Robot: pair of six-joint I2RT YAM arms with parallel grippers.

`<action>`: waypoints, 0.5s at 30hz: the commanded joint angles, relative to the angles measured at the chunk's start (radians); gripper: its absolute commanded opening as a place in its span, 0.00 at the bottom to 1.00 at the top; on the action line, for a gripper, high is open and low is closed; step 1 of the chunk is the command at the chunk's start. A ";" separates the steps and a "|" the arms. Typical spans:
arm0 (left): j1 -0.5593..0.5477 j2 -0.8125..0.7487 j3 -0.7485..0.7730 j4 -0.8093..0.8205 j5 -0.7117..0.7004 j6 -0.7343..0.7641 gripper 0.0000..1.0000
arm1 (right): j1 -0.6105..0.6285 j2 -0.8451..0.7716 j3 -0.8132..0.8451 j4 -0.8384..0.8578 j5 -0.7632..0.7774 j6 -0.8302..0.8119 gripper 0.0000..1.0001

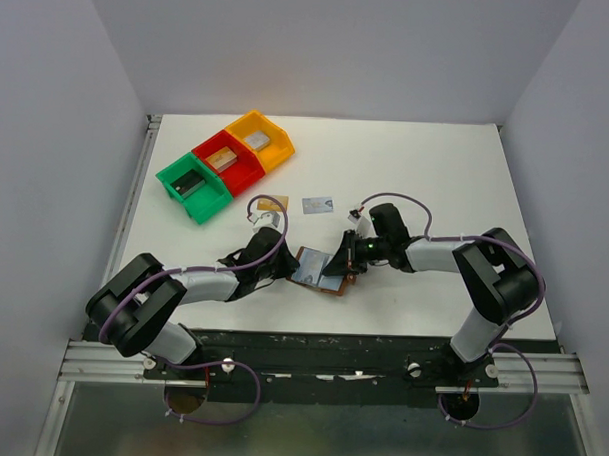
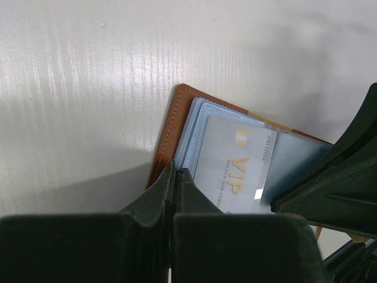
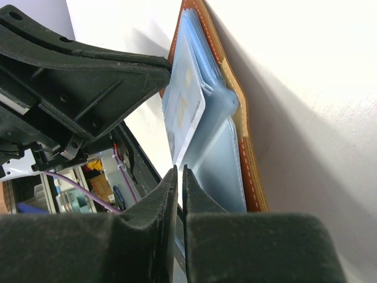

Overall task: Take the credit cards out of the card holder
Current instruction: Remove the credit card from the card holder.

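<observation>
Extraction of the VIP card [image 2: 235,171] is in hand. The card holder [image 1: 319,270] lies open on the table [image 1: 436,173], with the left fingers [image 2: 158,197] closed and pinning its edge. The right fingers [image 3: 154,203] sit nearly together at the card's corner, but I cannot tell whether they grip it. The next move calls for a firm pinch and a straight pull.

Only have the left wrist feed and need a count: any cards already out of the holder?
Observer: Yes. The top view shows two on the table beyond the card holder: a gold-tan card and a silvery light-blue card.
Operator: Anything else on the table?
Observer: Three bins in a row at the far left: green bin, red bin, yellow bin.
Operator: Does the right gripper have the VIP card?
Observer: Can't tell. In the right wrist view the VIP card shows one edge free of the blue sleeves, with its corner at the right gripper.
</observation>
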 commanded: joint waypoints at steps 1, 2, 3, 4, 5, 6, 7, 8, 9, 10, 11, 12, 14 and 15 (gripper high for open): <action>0.005 0.036 -0.033 -0.116 0.018 0.031 0.00 | -0.005 0.004 0.000 0.006 -0.020 0.002 0.19; 0.004 0.041 -0.027 -0.114 0.023 0.034 0.00 | -0.005 0.008 -0.001 0.012 -0.023 0.010 0.24; 0.004 0.044 -0.022 -0.113 0.027 0.037 0.00 | -0.005 0.015 0.000 0.021 -0.028 0.016 0.28; 0.002 0.048 -0.020 -0.116 0.029 0.041 0.00 | -0.005 0.019 0.002 0.027 -0.034 0.022 0.31; -0.001 0.053 -0.016 -0.117 0.030 0.041 0.00 | -0.005 0.024 0.006 0.029 -0.032 0.027 0.34; -0.001 0.055 -0.014 -0.119 0.030 0.041 0.00 | -0.007 0.030 0.011 0.029 -0.034 0.030 0.37; -0.001 0.053 -0.010 -0.119 0.029 0.043 0.00 | -0.005 0.038 0.015 0.026 -0.034 0.035 0.39; -0.002 0.056 -0.011 -0.120 0.030 0.043 0.00 | -0.005 0.041 0.021 0.023 -0.032 0.038 0.40; -0.002 0.056 -0.010 -0.119 0.029 0.041 0.00 | -0.004 0.050 0.025 0.016 -0.031 0.036 0.40; -0.002 0.056 -0.011 -0.120 0.027 0.041 0.00 | -0.004 0.056 0.028 0.015 -0.029 0.039 0.41; -0.004 0.056 -0.011 -0.120 0.027 0.040 0.00 | -0.004 0.062 0.031 0.016 -0.031 0.042 0.41; -0.002 0.055 -0.011 -0.120 0.027 0.040 0.00 | -0.004 0.068 0.031 0.025 -0.035 0.048 0.41; -0.004 0.059 -0.013 -0.120 0.027 0.037 0.00 | -0.004 0.077 0.032 0.042 -0.040 0.062 0.41; -0.005 0.059 -0.011 -0.119 0.027 0.038 0.00 | -0.004 0.082 0.034 0.050 -0.041 0.067 0.41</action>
